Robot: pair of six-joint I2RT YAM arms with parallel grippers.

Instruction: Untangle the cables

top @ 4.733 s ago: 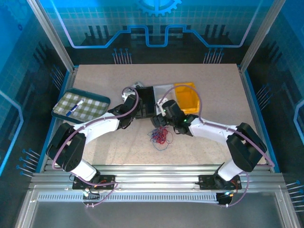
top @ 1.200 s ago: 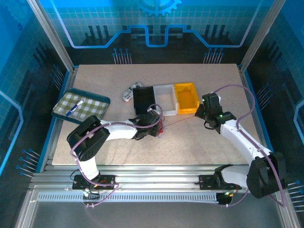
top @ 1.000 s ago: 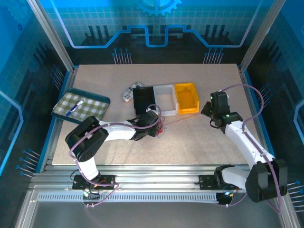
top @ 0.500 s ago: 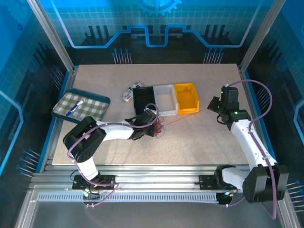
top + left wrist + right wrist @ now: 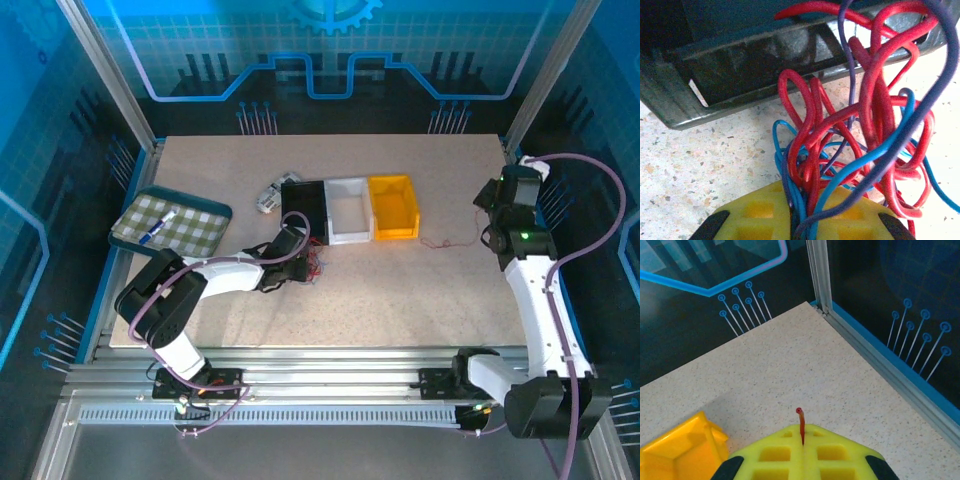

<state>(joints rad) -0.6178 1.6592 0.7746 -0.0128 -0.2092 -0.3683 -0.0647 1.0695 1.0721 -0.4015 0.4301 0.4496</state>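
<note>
Both pincers closed on wires, well apart on the surface.

From above, the left pincer (image 5: 296, 256) sits just in front of the black bin (image 5: 303, 206) with the tangled cables (image 5: 312, 267) at its tip, while the right pincer (image 5: 497, 196) is up near the far right corner of the surface (image 5: 400, 290), with a single red wire (image 5: 445, 240) trailing loose on the surface near it, beside the yellow bin (image 5: 393, 205). At the left wrist, the left pincer (image 5: 800, 220) is clamped tight on the cables (image 5: 855, 140), red and blue loops bunched against the black bin (image 5: 740, 75). At the right wrist, the right pincer (image 5: 801, 440) is fully closed on the red wire (image 5: 801, 424), whose short end sticks up between the fingertips.
</note>
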